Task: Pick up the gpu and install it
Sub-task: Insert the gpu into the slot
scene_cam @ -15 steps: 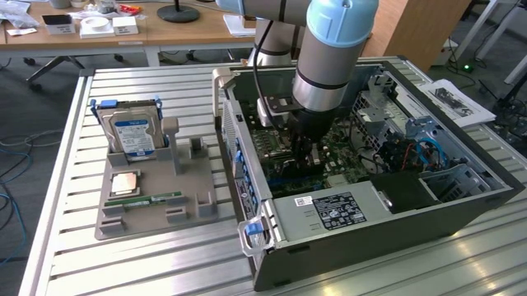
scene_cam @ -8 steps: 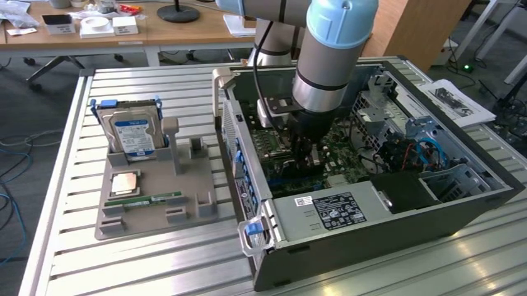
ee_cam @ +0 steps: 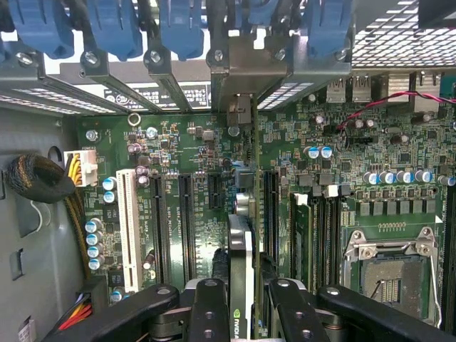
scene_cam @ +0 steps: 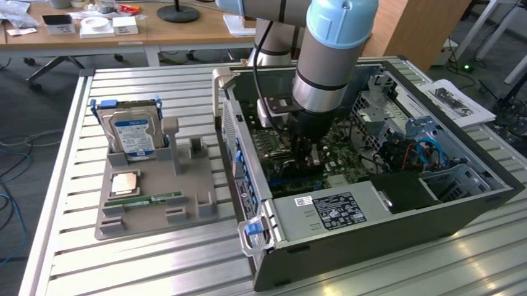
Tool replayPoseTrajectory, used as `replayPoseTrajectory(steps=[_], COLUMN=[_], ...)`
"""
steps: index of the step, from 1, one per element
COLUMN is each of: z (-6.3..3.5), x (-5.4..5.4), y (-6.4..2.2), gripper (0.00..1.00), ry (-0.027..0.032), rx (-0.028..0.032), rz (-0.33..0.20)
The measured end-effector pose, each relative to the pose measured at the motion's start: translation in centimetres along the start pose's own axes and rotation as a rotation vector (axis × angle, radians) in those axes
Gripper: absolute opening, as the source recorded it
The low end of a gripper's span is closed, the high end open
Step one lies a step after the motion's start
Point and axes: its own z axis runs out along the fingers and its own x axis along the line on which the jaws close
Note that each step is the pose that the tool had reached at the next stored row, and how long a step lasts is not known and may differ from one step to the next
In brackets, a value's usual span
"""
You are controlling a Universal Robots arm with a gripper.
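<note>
Slatted metal benching carries an open computer case (scene_cam: 461, 203) on the exterior view's right and a grey parts holder (scene_cam: 152, 209) on its left, where a hard drive (scene_cam: 136, 135) and a memory stick (scene_cam: 144, 200) remain. Reaching down into the case, the gripper (ee_cam: 242, 299) pinches the gpu (ee_cam: 241, 249) edge-on, its bracket end toward the rear slot covers (ee_cam: 178, 71). On the wrist view the card stands on the motherboard (ee_cam: 370, 142), in an expansion slot (ee_cam: 271, 206). Pickup looks done; seating into the slot appears finished.

My gripper (ee_cam: 241, 303) is cut off at the picture's edge, and its fingers (ee_cam: 210, 310) hide the lower gpu (ee_cam: 241, 249) beside the motherboard (ee_cam: 178, 214) slots.
</note>
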Motion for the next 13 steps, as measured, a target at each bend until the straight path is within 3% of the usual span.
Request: replayPoseTrajectory(steps=[5,6,8,13], z=[0.00,-0.01,-0.13,-1.45], x=[0.0,0.0,0.0,-0.1], y=[0.00,0.00,0.00,-0.05], gripper=[0.33,0.40,0.40,0.40], ry=[-0.0002,-0.0001,0.0002,-0.0001], rx=[0.0000,-0.0001,-0.0002,0.0000], rz=[0.000,0.000,0.000,0.000])
